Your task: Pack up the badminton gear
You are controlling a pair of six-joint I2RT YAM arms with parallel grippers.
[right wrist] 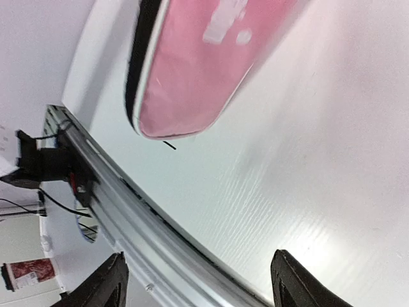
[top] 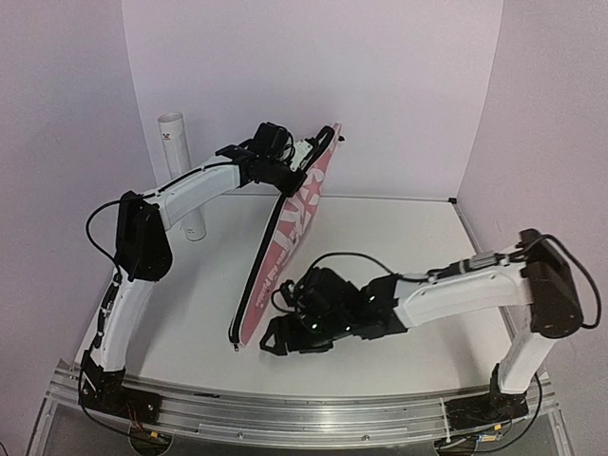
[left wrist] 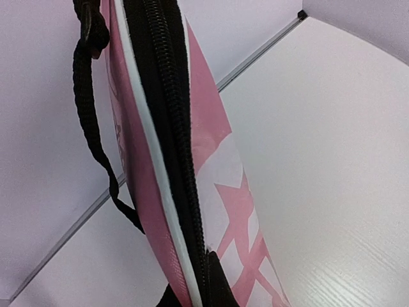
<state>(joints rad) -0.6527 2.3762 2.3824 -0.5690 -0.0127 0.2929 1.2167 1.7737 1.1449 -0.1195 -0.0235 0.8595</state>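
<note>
No racket or shuttlecock shows in any view. The long pink bag (top: 290, 223) with white lettering and a black zipper stands on edge, tilted, its low end on the table near the front and its high end at the back. My left gripper (top: 285, 169) is shut on that high end; in the left wrist view the bag (left wrist: 211, 166) fills the middle, with dark fingers (left wrist: 227, 294) at its foot. My right gripper (top: 277, 337) is open and empty just right of the bag's low end. The right wrist view shows the gripper (right wrist: 199, 288) with its jaws wide apart above bare table, below the bag's end (right wrist: 198, 70).
A tall white cardboard tube (top: 180, 176) stands upright at the back left, behind the left arm. A black carry strap (left wrist: 86, 109) hangs from the bag. A metal rail (top: 285, 408) runs along the table's front edge, also in the right wrist view (right wrist: 128, 224).
</note>
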